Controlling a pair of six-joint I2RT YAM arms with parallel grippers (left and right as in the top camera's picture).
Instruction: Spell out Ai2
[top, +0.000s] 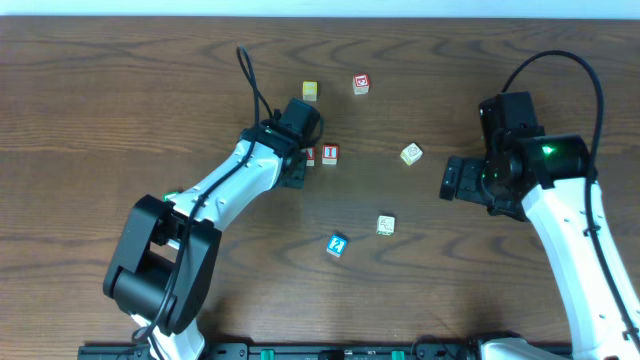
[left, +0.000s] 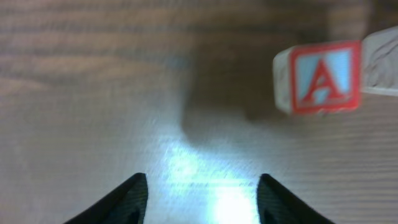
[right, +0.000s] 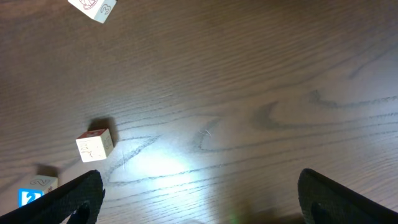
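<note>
Left gripper (left: 202, 186) jaws apart, empty, lower centre; A cube (left: 323, 78) upper right: pale face, red frame, red letter. Right gripper (right: 200, 180) spread wide, empty.

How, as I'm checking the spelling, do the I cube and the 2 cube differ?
The I cube is white-faced with a red frame and letter; the 2 cube is blue with a white figure. The I cube sits beside the A cube; the 2 cube lies alone, apart from them. Seen from overhead, the I cube lies square; the 2 cube is turned askew. Both are small cubes, unheld.
</note>
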